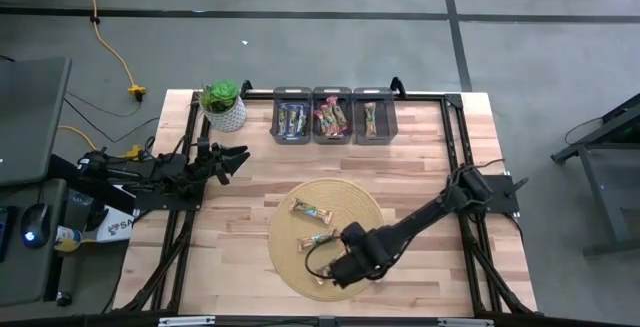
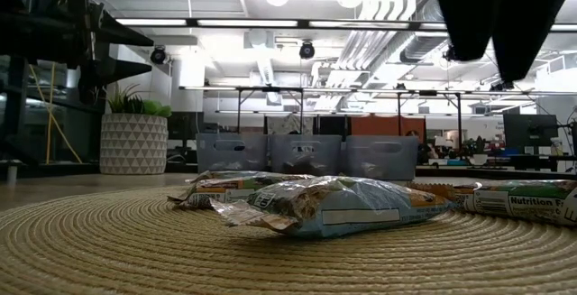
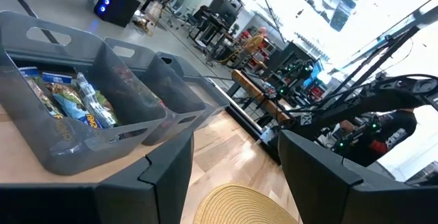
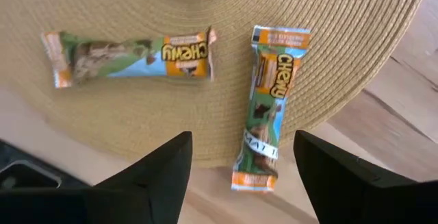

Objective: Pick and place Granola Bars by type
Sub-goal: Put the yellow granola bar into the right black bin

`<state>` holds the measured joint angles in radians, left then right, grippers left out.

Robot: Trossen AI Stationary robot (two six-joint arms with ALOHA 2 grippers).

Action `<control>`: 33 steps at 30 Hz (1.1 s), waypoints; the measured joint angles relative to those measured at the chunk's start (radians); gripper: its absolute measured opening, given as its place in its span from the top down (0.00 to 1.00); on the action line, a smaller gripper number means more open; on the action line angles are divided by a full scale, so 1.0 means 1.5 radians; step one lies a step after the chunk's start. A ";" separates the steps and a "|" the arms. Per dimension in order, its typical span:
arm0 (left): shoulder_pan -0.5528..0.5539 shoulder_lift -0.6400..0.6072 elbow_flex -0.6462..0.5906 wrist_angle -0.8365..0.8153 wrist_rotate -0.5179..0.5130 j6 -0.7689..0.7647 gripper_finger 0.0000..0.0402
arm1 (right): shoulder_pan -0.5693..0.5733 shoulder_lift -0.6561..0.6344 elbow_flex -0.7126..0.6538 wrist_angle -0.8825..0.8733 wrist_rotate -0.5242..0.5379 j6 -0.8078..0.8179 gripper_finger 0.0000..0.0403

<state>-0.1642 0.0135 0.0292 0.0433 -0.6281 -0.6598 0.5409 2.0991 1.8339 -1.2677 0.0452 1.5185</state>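
Observation:
Several granola bars in green and tan wrappers lie flat on the round woven straw mat [image 1: 325,235]. My right gripper [image 4: 243,140] is open and hangs above the mat's near part [image 1: 340,267], touching nothing. Below it lie one bar [image 4: 130,56] flat on the mat and another [image 4: 269,107] whose end sticks out over the mat's edge onto the wood. More bars show in the high view [image 1: 310,209] and the low view [image 2: 334,207]. My left gripper [image 3: 233,142] is open and empty at the table's left side [image 1: 235,157].
Three grey bins [image 1: 293,117] [image 1: 332,117] [image 1: 372,117] stand in a row at the far edge, each with bars inside. A potted plant [image 1: 224,105] stands to their left. Bare wood lies between the bins and the mat.

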 joint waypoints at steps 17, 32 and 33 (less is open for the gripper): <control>0.000 0.000 0.000 0.001 0.000 0.000 0.47 | -0.025 0.017 -0.085 0.016 -0.072 0.021 0.40; 0.000 0.000 0.000 0.002 0.000 0.000 0.47 | -0.026 0.016 -0.191 0.148 -0.097 -0.013 0.40; 0.000 0.000 0.000 0.002 0.000 0.000 0.47 | -0.026 0.016 -0.201 0.170 -0.099 -0.017 0.40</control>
<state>-0.1641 0.0132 0.0292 0.0456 -0.6281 -0.6598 0.5018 2.1227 1.5329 -1.0133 -0.1040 1.4932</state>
